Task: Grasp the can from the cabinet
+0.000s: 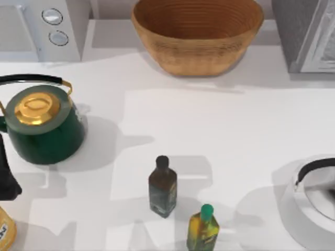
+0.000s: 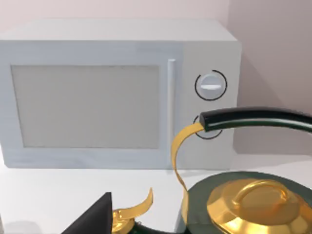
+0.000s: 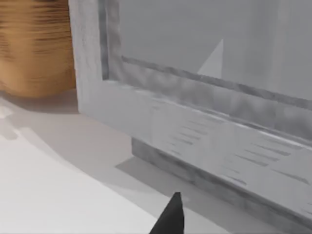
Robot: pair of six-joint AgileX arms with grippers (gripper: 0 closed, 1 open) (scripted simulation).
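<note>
Our right gripper [image 3: 170, 217] faces the grey cabinet [image 1: 306, 34] at the table's far right corner, beside the basket [image 1: 197, 34]. We see no can there. Our left arm idles by the green kettle [image 1: 42, 123]. Neither gripper's finger state is visible.

The white surface [image 1: 235, 130] is carrying a microwave [image 1: 44, 29], wicker basket [image 1: 197, 32], cabinet [image 1: 306, 34], green kettle [image 1: 44, 125] and 2 bottles: a dark bottle [image 1: 162, 187] and a green-capped bottle [image 1: 203, 229].

Top view looks down on the table [image 1: 220, 130] at a slant; left wrist view faces the microwave [image 2: 117, 92] closely, over the kettle [image 2: 243, 204] both share.
</note>
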